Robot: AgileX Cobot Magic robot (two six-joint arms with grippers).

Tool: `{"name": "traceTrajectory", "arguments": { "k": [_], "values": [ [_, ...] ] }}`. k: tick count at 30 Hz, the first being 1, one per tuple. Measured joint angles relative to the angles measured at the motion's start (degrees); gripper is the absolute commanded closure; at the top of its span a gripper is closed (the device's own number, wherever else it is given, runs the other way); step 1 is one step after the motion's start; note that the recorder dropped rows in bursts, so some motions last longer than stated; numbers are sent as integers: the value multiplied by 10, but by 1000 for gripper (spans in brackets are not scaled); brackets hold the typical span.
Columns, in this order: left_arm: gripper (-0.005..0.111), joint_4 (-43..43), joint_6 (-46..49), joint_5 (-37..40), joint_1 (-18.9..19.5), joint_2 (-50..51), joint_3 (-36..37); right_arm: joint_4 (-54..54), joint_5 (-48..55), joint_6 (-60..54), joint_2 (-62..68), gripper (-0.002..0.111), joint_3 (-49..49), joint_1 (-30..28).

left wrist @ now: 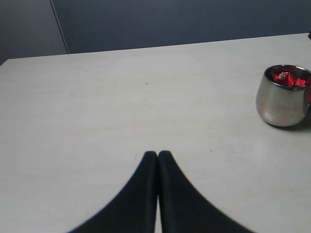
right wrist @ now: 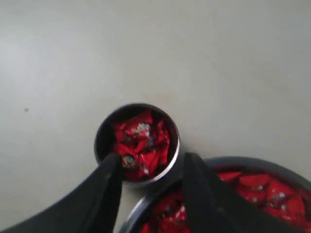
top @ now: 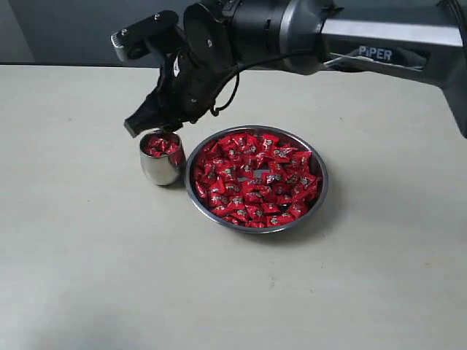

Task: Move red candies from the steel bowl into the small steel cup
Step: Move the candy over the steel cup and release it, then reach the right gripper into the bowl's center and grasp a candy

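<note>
Red candies (right wrist: 141,143) fill small steel cup (right wrist: 103,138), plainest from right wrist.

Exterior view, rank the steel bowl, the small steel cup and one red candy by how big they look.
1. steel bowl, widest by far.
2. small steel cup, much narrower.
3. red candy, tiny beside both.
They sit close together, so nearness hardly skews this.

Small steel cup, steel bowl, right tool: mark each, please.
small steel cup (top: 160,169), exterior view, outer wall.
steel bowl (top: 257,129), exterior view, far rim.
right tool (right wrist: 151,158), right wrist view, midway between fingertips.
</note>
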Motion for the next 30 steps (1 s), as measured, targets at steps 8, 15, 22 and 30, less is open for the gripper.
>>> {"name": "traceTrajectory", "arguments": {
  "k": [8, 15, 22, 30],
  "values": [
    [106, 0, 0, 0, 0, 0, 0, -133, 36, 102, -79, 68, 145, -26],
    [106, 0, 0, 0, 0, 0, 0, -108, -55, 117, -131, 68, 298, -87],
    [106, 0, 0, 0, 0, 0, 0, -80, -91, 114, -112, 68, 328, -105],
    [106, 0, 0, 0, 0, 0, 0, -79, -83, 107, -95, 68, 328, -105]
  ]
}}
